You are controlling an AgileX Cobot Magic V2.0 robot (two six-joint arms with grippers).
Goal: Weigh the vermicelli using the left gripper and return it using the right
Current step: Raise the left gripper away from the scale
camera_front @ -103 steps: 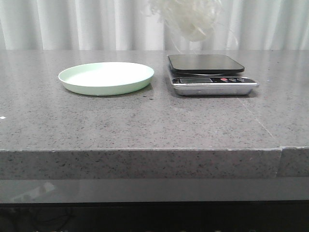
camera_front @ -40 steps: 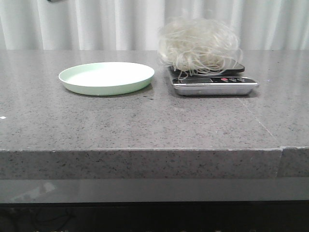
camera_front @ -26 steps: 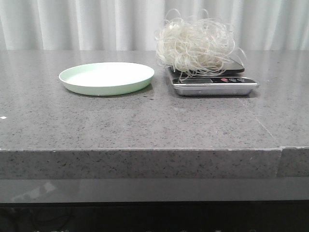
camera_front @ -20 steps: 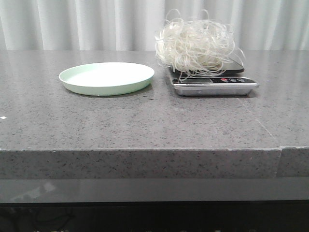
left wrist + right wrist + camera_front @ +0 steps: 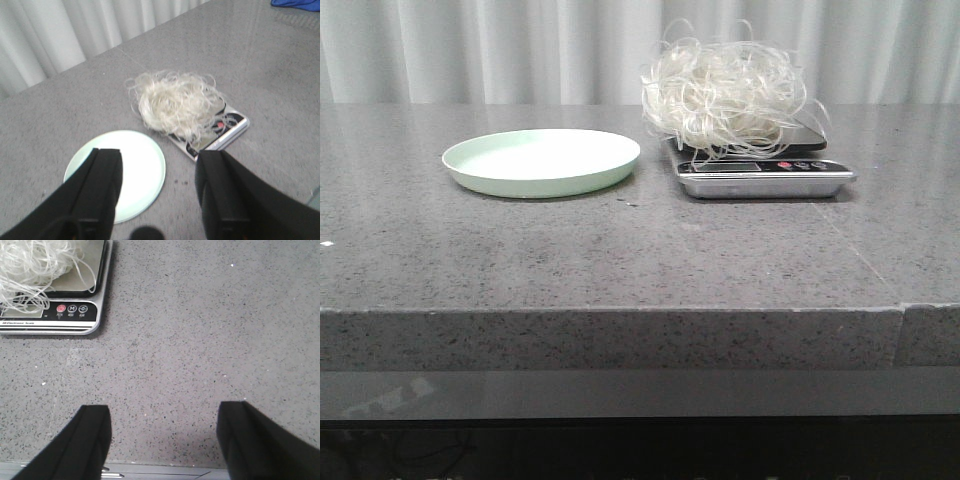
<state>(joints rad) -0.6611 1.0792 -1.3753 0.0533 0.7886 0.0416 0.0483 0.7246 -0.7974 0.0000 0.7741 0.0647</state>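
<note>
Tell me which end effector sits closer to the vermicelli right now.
Hard to rank. Both end effectors, left and right, are open and clear of the vermicelli on the scale.

Scale (image 5: 765, 175) display mostly under vermicelli (image 5: 725, 95) strands, digits unreadable.

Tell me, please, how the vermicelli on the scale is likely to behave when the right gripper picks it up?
The vermicelli is a loose, airy tangle, so it probably weighs little and will compress between the jaws. Looping stray ends hang over the scale display, so strands may snag or trail behind. Because the threads interlock, most of the clump will likely lift together, though a few could drop off.
</note>
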